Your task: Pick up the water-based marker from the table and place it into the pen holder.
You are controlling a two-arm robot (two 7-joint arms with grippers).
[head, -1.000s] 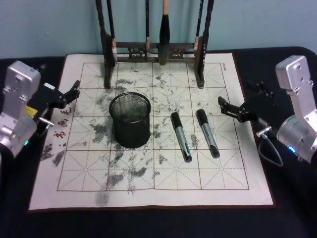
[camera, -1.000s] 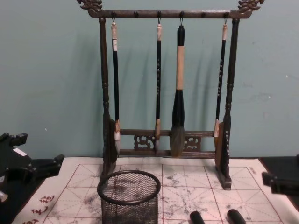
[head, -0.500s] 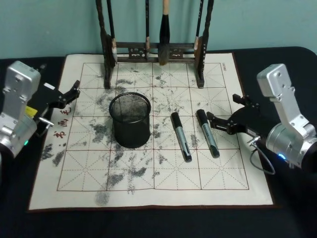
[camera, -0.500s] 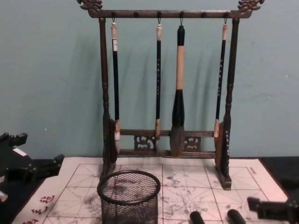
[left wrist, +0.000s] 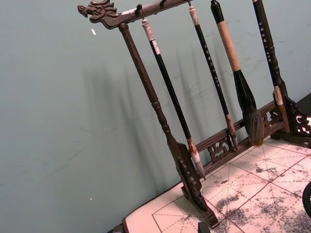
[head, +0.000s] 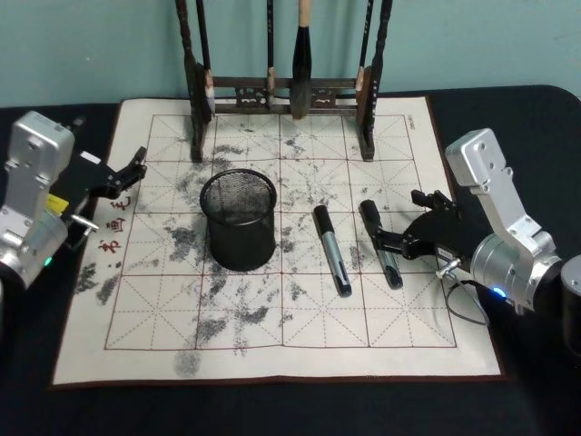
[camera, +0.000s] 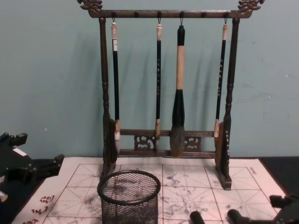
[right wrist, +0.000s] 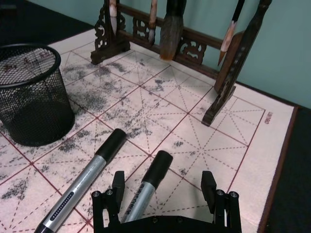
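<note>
- My right gripper is low over the right side of the mat, with its two fingers spread apart.
- From my right wrist, those fingers stand on either side of a marker, with a gap showing on both sides of it, so nothing is clamped.
- That marker lies flat on the mat, well to the right of the pen holder, with its black cap end pointing toward the brush rack.
- A second marker lies just to the left of it, nearly parallel, between the first marker and the pen holder. Neither one touches the other.
- The pen holder is a round black mesh cup standing upright on the mat, left of centre.
- The brush rack stands at the far edge of the mat with four brushes hanging from its top bar.
- My left gripper sits off the left edge of the mat above the dark table. Its fingers are apart and hold nothing.
</note>
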